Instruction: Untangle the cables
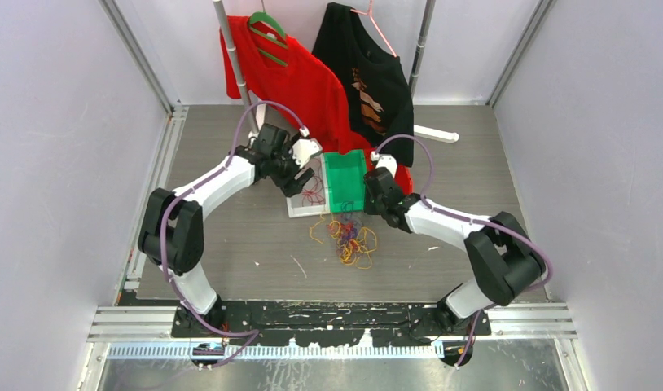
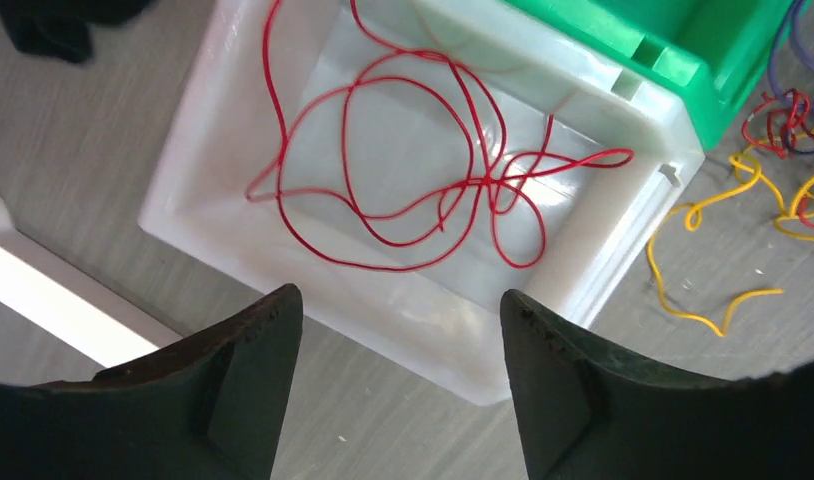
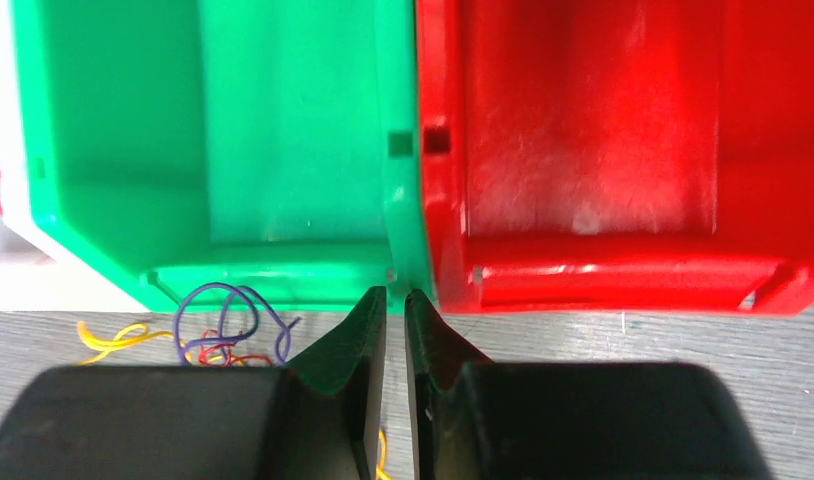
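A tangle of red, yellow and purple cables (image 1: 353, 240) lies on the table in front of the green bin (image 1: 344, 175). Looping red cables (image 2: 413, 170) rest inside the white bin (image 2: 423, 330), left of the green one. My left gripper (image 2: 398, 300) hovers open over the white bin's left wall, with nothing between its fingers; from above it (image 1: 300, 183) sits at that bin. My right gripper (image 3: 395, 295) points at the seam between the green bin (image 3: 183, 120) and the red bin (image 3: 603, 120). Its jaws leave only a narrow slit, holding nothing. Purple loops (image 3: 223, 300) lie to its left.
Loose yellow cable (image 2: 703, 215) trails on the table in front of the white bin. A red shirt (image 1: 287, 77) and a black shirt (image 1: 369, 73) hang on a rack at the back, whose white foot (image 1: 434, 134) lies on the table. Grey walls enclose both sides.
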{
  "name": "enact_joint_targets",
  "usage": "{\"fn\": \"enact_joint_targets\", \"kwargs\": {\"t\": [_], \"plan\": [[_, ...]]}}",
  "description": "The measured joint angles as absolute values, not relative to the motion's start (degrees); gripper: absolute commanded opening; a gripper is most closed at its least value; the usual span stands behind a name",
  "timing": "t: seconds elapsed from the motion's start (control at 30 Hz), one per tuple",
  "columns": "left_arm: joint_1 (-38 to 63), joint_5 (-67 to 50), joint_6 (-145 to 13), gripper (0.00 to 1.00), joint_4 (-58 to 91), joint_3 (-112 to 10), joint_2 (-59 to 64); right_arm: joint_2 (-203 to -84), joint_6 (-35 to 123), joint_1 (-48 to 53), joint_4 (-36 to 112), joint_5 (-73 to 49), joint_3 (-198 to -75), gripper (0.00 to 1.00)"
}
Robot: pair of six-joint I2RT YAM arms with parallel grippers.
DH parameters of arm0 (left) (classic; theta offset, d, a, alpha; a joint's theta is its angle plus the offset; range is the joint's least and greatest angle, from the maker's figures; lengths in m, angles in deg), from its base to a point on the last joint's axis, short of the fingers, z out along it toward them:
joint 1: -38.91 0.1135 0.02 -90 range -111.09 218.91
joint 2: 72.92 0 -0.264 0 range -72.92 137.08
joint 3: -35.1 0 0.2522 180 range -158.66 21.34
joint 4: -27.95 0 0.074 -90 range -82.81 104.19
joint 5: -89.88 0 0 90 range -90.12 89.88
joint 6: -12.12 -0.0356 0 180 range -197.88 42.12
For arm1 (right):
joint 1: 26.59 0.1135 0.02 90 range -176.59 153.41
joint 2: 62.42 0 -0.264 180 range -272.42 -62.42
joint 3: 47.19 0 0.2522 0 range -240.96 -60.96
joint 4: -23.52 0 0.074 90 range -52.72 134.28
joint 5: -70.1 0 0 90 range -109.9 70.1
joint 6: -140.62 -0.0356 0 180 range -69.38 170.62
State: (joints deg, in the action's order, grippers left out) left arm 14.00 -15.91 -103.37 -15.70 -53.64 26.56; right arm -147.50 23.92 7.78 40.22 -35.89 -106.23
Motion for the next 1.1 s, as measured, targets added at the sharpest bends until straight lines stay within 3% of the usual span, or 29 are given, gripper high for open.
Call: {"fn": "enact_joint_targets", "kwargs": {"t": [0.23, 0.63, 0.87, 1.1], "plan": [[13.91, -9.12, -108.62, 0.7, -4.24, -48.51, 26.74, -152.02, 25.08, 7.78, 40.81, -35.12, -107.78, 0.19], [15.64, -3.67, -116.1, 0.69, 0.72, -45.03, 26.58, -147.61, 23.11, 13.59, 40.07, -33.05, -109.1, 0.32], [16.58, -3.15, -116.27, 0.84, -2.3, -44.81, 25.32, -140.72, 21.51, 13.79, 39.3, -33.59, -106.6, 0.49], [16.71, -7.94, -110.3, 0.93, -9.8, -45.97, 17.23, -141.53, 21.51, 13.66, 40.11, -34.38, -104.37, 0.44]]}}
